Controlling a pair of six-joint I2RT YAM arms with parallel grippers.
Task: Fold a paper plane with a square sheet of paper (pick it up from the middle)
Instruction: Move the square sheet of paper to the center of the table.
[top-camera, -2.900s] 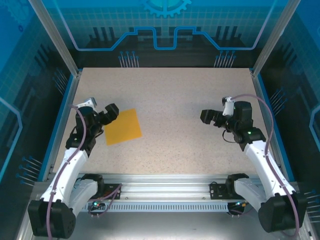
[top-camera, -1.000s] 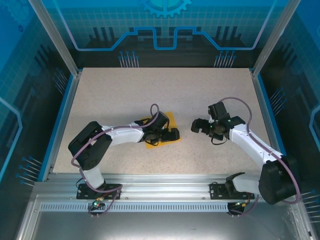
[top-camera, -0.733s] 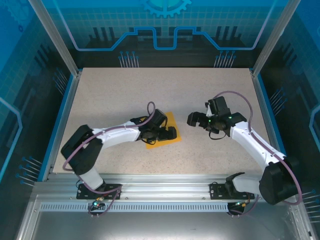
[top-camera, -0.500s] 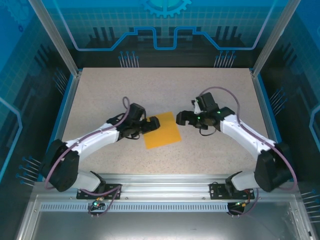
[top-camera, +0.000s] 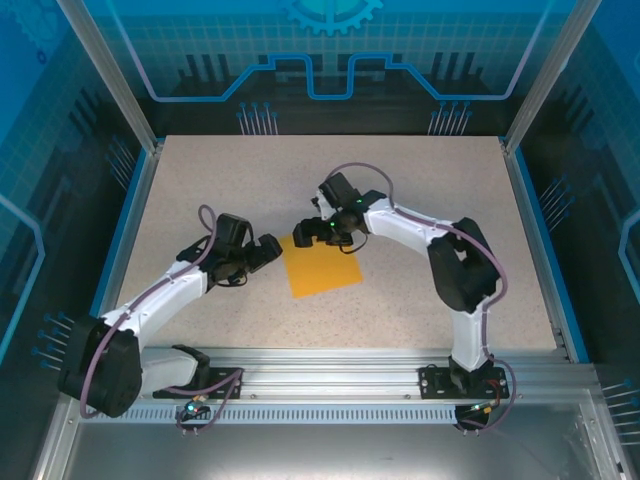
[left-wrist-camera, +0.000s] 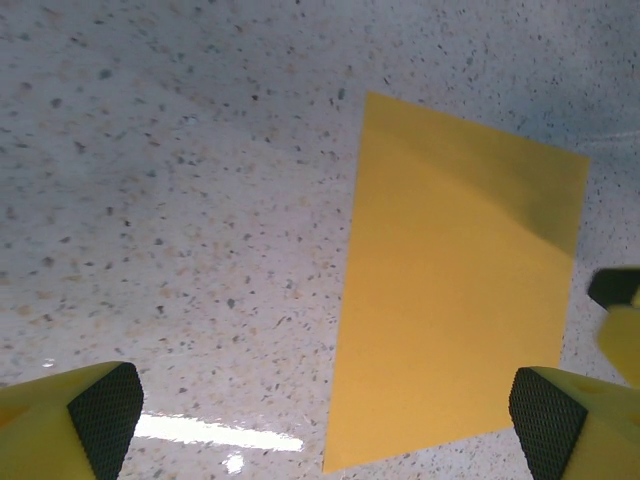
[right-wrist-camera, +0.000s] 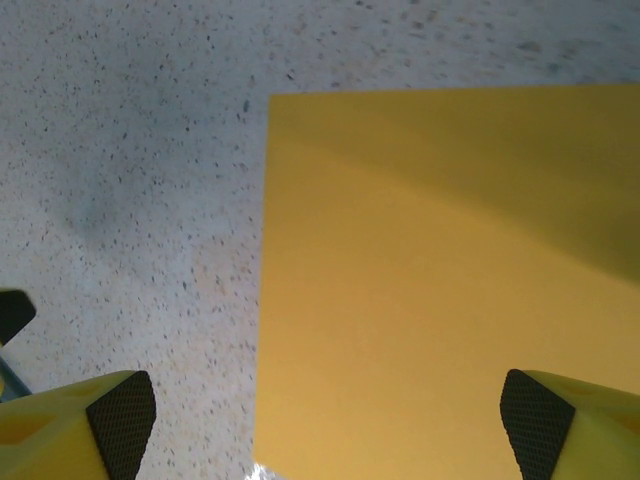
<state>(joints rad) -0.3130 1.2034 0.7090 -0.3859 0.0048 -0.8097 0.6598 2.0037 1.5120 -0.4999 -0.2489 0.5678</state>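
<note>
On the speckled table (top-camera: 420, 190), centre frame, the square sheet of paper (top-camera: 322, 270) lies flat. My left gripper (top-camera: 268, 250) and right gripper (top-camera: 320, 233) gape empty. Still positioning it; next, turn it straight with my right gripper

Open table (top-camera: 420, 190) around the paper (top-camera: 322, 270); left claw (top-camera: 267, 250) and right claw (top-camera: 324, 236) crowd its far-left corner, seemingly apart.

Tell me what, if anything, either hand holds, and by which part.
Nothing is held. The left hand and right hand are open, and the square sheet of paper lies flat.
</note>
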